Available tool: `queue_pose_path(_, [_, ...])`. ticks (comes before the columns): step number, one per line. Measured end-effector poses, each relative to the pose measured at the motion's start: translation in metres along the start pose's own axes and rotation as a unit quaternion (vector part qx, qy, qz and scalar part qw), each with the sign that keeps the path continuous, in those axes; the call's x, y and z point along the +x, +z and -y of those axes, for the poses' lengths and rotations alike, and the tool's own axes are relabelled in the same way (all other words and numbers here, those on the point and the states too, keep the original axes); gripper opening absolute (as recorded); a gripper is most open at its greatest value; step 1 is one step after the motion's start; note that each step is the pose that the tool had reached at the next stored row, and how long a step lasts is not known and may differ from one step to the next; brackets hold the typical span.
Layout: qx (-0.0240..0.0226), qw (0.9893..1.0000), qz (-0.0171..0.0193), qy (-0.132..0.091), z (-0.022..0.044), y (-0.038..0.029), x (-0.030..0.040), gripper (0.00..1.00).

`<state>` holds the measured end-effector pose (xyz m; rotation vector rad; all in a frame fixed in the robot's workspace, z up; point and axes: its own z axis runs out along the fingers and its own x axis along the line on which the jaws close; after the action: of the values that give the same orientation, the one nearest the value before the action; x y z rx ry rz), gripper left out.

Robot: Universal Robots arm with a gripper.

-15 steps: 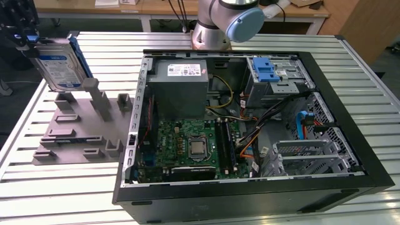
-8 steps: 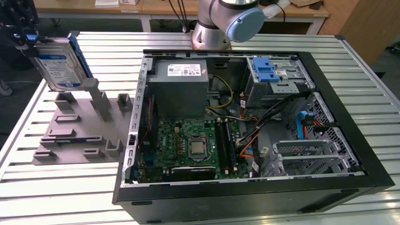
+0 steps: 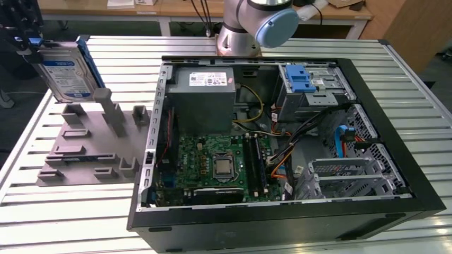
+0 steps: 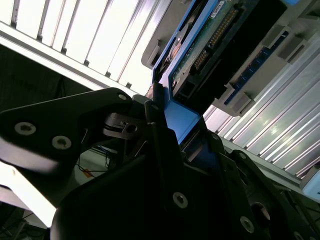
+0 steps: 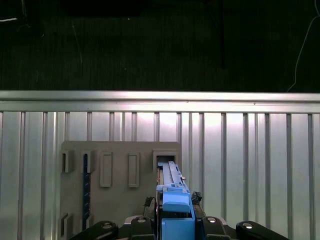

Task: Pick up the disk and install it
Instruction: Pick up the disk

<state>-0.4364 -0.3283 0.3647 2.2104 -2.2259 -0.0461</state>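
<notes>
Exterior view: the disk (image 3: 67, 71) stands upright at the exterior view's left. It is a flat silver rectangle with a white-and-blue label, framed in blue plastic. Below it a grey moulded holder (image 3: 84, 153) with posts and slots sits on the ribbed metal counter (image 3: 416, 100). The black claw (image 3: 27, 45) clamps the disk's top end. An open black computer case (image 3: 395, 180) lies beside.

Second wrist view: the claw (image 4: 172, 122) is closed on the disk's blue tab, circuit-board side up.

First wrist view: the disk's edge runs to a rectangular holder slot. Cannot tell if it is seated.
</notes>
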Motion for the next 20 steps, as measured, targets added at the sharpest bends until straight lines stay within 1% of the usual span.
queue_pose_path(13, [-0.0002,1.0,-0.0001,0.0,-0.0001,-0.0025,0.0,0.36])
queue_pose_path(16, [-0.0002,1.0,-0.0001,0.0,-0.0001,-0.0052,-0.0001,0.36])
queue_pose_path(20, [-0.0001,1.0,0.0,0.0,-0.0002,-0.0113,-0.0002,0.36])
